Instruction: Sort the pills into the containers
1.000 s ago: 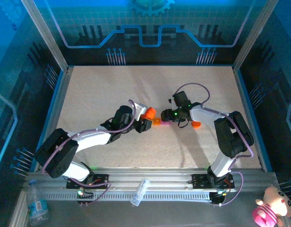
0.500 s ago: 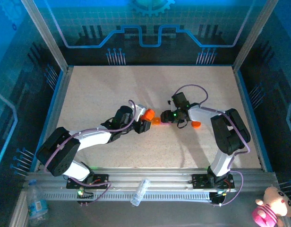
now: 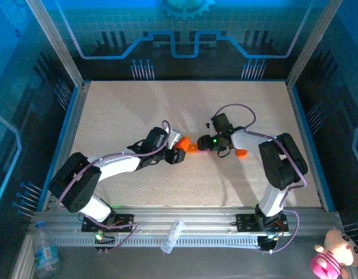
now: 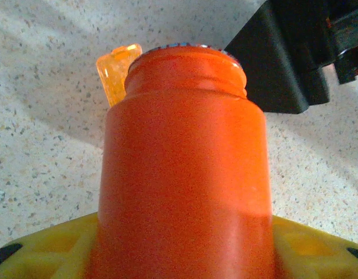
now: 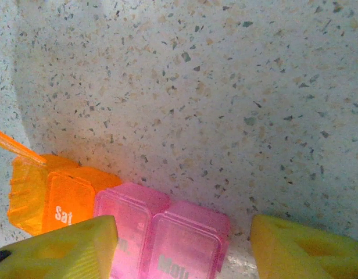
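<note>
The white word "Sat" is read on the orange compartment [image 5: 65, 204] second from one end of the containers [image 5: 132, 218], a strip laid on the speckled table [image 5: 225, 87] near its middle; the end compartment's translucent lid [image 5: 13, 145] is raised. Two pink compartments [image 5: 188, 241] are joined beside the "Sat" one. On one of them the letters "Mo" are legible before the word is cut by the picture's edge, and the writing on the other is covered by a yellow finger [image 5: 63, 247]. The right gripper [image 5: 182, 247] is seen partly open, its jaws straddling the pink end of the strip, with a bare gap left between the strip and the other finger, so nothing is clamped. The left gripper [image 4: 179, 250] is closed on an orange bottle [image 4: 185, 145], whose uncapped mouth is pointed at the raised lid and just beside it. Behind the bottle, the rest of the strip is blocked by the black body of the right gripper. A small orange cap [image 3: 242, 153] is seen on the table beside the right arm.
</note>
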`<move>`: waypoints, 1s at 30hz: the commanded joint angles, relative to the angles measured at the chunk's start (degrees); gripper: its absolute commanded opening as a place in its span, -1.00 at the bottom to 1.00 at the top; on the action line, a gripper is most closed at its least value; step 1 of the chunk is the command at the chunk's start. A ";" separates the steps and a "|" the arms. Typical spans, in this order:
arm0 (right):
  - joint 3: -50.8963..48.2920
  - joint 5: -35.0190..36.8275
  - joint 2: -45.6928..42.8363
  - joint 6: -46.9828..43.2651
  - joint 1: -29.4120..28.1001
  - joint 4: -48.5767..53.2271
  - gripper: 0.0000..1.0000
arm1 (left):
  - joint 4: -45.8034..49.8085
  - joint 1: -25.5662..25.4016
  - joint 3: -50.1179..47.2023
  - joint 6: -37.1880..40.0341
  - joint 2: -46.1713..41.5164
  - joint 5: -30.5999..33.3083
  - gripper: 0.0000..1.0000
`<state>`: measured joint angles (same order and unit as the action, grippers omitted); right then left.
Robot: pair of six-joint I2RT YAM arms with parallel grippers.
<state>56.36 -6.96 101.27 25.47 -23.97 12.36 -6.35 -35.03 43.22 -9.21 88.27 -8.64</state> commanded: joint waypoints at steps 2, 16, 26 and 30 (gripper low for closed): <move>-0.20 0.38 1.99 0.54 -0.11 0.42 0.25 | 4.78 0.34 4.09 -1.57 2.65 -1.71 -1.00; -0.37 0.19 2.33 0.65 -0.12 0.30 0.25 | 7.90 0.34 8.27 -3.10 7.65 -1.28 -1.00; -0.47 0.37 2.27 0.64 -0.09 0.38 0.24 | 13.53 0.39 11.72 -3.18 9.40 -0.65 -1.00; -0.37 0.46 2.40 0.71 -0.12 0.47 0.24 | 16.36 0.33 13.32 -3.27 9.53 -0.84 -1.00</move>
<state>56.36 -7.55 101.60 25.87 -23.94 11.88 6.37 -35.03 53.95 -11.94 97.06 -9.21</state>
